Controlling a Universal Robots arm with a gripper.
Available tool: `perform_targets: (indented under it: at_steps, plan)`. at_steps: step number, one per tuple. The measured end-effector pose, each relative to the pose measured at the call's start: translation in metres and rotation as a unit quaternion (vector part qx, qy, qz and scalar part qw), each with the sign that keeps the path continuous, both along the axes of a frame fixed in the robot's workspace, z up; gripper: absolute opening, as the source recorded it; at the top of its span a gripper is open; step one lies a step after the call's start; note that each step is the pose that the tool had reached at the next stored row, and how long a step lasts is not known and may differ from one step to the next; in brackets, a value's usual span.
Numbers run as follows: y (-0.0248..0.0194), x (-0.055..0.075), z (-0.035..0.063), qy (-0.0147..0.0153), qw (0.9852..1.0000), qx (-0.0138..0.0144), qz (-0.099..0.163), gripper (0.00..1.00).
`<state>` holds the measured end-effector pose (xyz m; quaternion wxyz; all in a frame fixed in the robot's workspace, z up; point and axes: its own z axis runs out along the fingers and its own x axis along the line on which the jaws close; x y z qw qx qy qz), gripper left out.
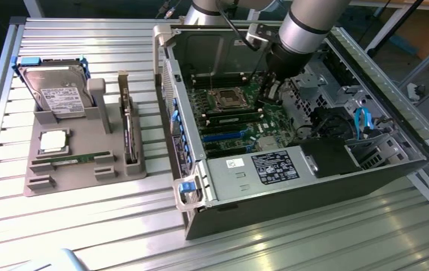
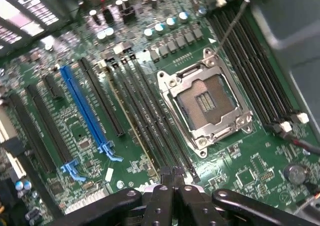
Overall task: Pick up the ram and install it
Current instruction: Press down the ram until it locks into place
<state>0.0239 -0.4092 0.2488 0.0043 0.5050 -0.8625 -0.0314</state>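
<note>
My gripper point(image 1: 268, 93) is down inside the open computer case point(image 1: 297, 169), over the motherboard point(image 2: 235, 161) beside the empty processor socket point(image 2: 205, 103). Its black fingers point(image 2: 160, 196) are pressed together, with the tips point(image 2: 172, 175) over the near end of the long memory slots. A thin green ram stick point(image 2: 136, 131) lies edge-on in one of those slots point(image 1: 233, 114), running away from the fingertips. I cannot tell whether the fingers touch it. A second, alike ram stick point(image 1: 69, 160) rests on the grey holder point(image 1: 40, 186) outside the case.
The holder also carries a hard drive point(image 1: 56, 93), a square silver processor chip point(image 1: 53, 141) and an upright dark expansion card point(image 1: 129, 132). Blue and black expansion slots point(image 2: 85, 111) lie beside the memory slots. Cables and a drive cage point(image 1: 350, 130) crowd the case's far side.
</note>
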Motion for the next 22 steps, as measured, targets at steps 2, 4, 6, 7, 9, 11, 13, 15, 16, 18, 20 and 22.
perform_targets:
  at_steps: [2, 4, 6, 7, 9, 11, 13, 15, 16, 18, 20, 22]
  plan:
    - [0.0, 0.0, -0.0005, 0.0, 0.9998, 0.0, -0.018, 0.1]
    - [0.0, 0.0, -0.001, 0.0, 0.9993, 0.0, -0.037, 0.1]
    - [0.0, 0.0, -0.0016, 0.0, 0.9983, 0.0, -0.058, 0.1]
    - [0.0, 0.0, -0.0017, 0.0, 0.9979, 0.0, -0.065, 0.1]
    - [0.0, 0.0, -0.0021, 0.0, 0.9965, 0.0, -0.084, 0.1]
    - [0.0, 0.0, -0.0025, 0.0, 0.9945, -0.0001, -0.104, 0.1]
    - [0.0, 0.0, -0.003, 0.0, 0.992, 0.0, -0.126, 0.1]
    - [0.0, 0.0, -0.0034, 0.0, 0.9894, 0.0, -0.145, 0.1]
    - [0.0, 0.0, -0.0038, 0.0, 0.9863, 0.0, -0.165, 0.1]
    - [0.0, 0.0, -0.0044, 0.0, 0.981, 0.0, -0.194, 0.1]
    - [0.0, 0.0, -0.0045, 0.0, 0.9768, 0.0001, -0.214, 0.1]
    - [0.0, 0.0, -0.0045, 0.0, 0.9721, 0.0, -0.235, 0.1]
